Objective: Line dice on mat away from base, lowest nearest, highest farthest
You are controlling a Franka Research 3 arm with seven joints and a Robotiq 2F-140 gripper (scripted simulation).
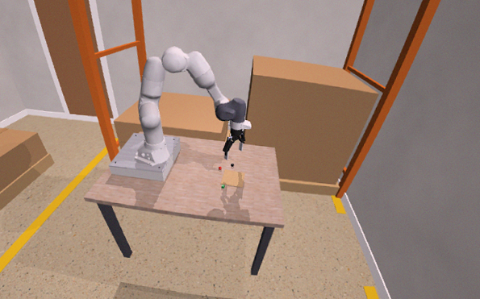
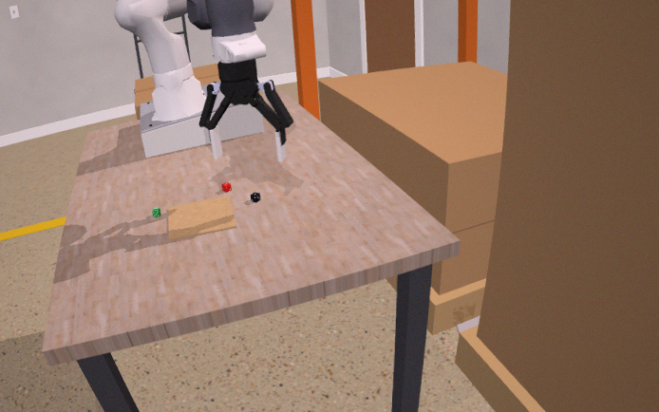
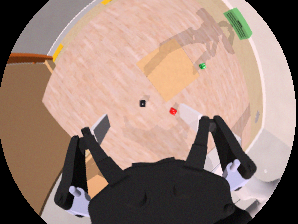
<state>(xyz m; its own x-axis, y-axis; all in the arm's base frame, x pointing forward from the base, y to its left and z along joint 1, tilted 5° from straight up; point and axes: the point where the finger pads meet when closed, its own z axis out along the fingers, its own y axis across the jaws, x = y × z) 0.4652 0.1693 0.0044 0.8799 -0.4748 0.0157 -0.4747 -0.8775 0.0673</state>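
Observation:
The tan mat [image 1: 233,178] [image 2: 201,217] [image 3: 169,71] lies flat on the table. A red die [image 1: 219,168] [image 2: 226,187] [image 3: 173,111] lies on the table beside the mat, on the side towards the robot's base. A black die [image 1: 232,165] [image 2: 255,196] [image 3: 142,103] lies on the table off another side of the mat. A green die [image 1: 222,186] [image 2: 156,212] [image 3: 202,66] lies on the table at the opposite side from the black one. The numbers on top are too small to read. My gripper [image 1: 233,153] [image 2: 248,153] [image 3: 144,115] is open and empty, above the table.
The robot's base [image 1: 144,162] [image 2: 203,128] stands at one end of the wooden table [image 1: 194,196] [image 2: 291,242]. Large cardboard boxes [image 1: 304,129] [image 2: 413,111] stand beside the table. The arm's shadow falls across part of the mat.

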